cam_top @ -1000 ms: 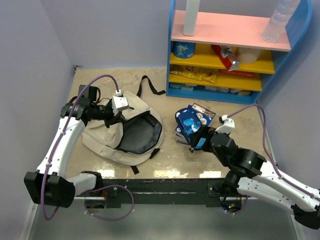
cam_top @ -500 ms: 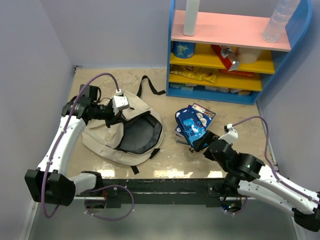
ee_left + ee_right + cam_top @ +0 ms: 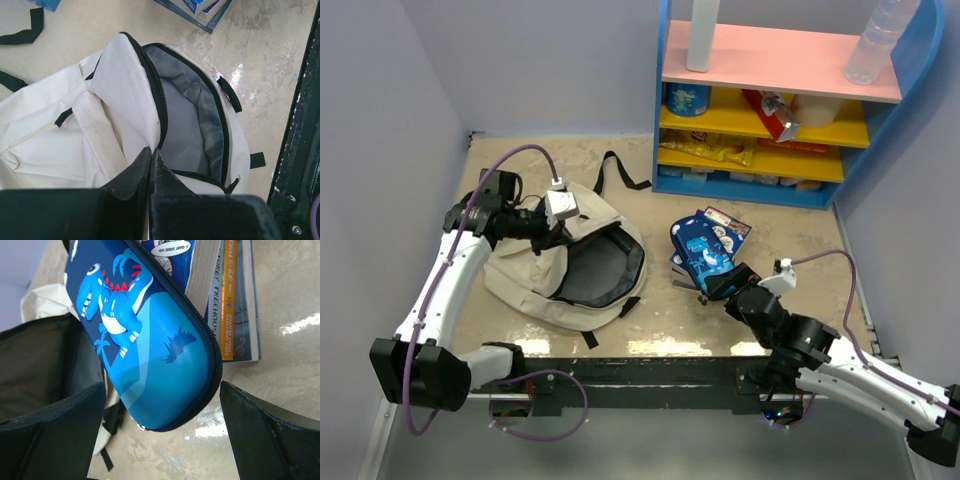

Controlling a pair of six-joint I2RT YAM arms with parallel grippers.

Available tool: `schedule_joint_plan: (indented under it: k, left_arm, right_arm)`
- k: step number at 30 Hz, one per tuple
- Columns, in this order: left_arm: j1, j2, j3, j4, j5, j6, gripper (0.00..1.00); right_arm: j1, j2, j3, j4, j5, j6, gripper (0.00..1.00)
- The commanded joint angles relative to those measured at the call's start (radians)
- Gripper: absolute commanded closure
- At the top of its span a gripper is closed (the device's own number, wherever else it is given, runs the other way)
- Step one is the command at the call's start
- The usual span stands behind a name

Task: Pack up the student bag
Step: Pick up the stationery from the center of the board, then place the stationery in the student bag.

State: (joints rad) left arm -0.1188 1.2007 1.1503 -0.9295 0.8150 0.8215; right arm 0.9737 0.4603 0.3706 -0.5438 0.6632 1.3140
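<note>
The beige student bag [image 3: 525, 278] lies on the floor at left, its main compartment [image 3: 596, 268] unzipped and showing grey lining [image 3: 192, 125]. My left gripper [image 3: 552, 232] is shut on the bag's upper zipper rim [image 3: 151, 150] and holds the flap up. A blue dinosaur pouch [image 3: 698, 250] rests on a stack of books [image 3: 728, 228] to the right of the bag. My right gripper [image 3: 718, 287] is open. The pouch's near end [image 3: 165, 375] sits between its fingers [image 3: 65, 425], with gaps on both sides. The books [image 3: 231, 300] lie beyond it.
A blue shelf unit [image 3: 775, 100] with bottles, snack packs and a tub stands at the back right. A black strap [image 3: 620, 172] trails behind the bag. A black frame rail [image 3: 640, 370] runs along the near edge. Walls close both sides.
My right arm has dropped back toward the near edge, its wrist lower, while its open gripper stays at the pouch's near end. The left gripper, bag and pouch have not moved.
</note>
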Motion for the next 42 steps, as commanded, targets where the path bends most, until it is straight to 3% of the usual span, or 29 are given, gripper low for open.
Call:
schedule_joint_plan:
  k: [1,8,19,20,23,26,28,33,37,42]
  left_arm:
    - [0.005,-0.006,0.051,0.035,0.062,-0.005,1.0]
    - [0.005,-0.003,0.052,0.034,0.065,-0.013,1.0]
    - [0.005,-0.009,0.057,0.02,0.058,-0.004,1.0]
    - [0.005,-0.009,0.057,0.018,0.058,-0.005,1.0]
    - [0.007,-0.012,0.054,0.015,0.058,-0.005,1.0]
    - [0.007,-0.013,0.052,0.018,0.056,-0.005,1.0]
    - [0.007,-0.013,0.055,0.024,0.056,-0.013,1.0]
    - [0.005,-0.01,0.066,0.055,0.056,-0.044,1.0]
    - [0.005,-0.003,0.081,0.075,0.043,-0.07,1.0]
    - [0.007,-0.013,0.109,0.121,0.045,-0.117,1.0]
  right_arm:
    - [-0.006,-0.035,-0.058,0.177,0.081,0.047,0.01]
    - [-0.02,0.067,-0.059,0.297,0.085,0.036,0.02]
    - [-0.03,0.115,-0.09,0.306,0.111,0.099,0.55]
    - [-0.03,0.109,-0.093,0.3,0.115,0.105,0.67]
    - [-0.03,0.075,-0.091,0.269,0.124,0.096,0.9]
    - [-0.03,0.048,-0.07,0.265,0.127,0.042,0.99]
    - [-0.03,0.046,-0.049,0.322,0.107,-0.054,1.0]
    - [-0.03,0.158,0.017,0.583,-0.145,-0.362,1.0]
    - [-0.03,0.251,0.062,0.705,-0.315,-0.45,1.0]
    - [-0.03,0.337,0.083,0.708,-0.364,-0.429,1.0]
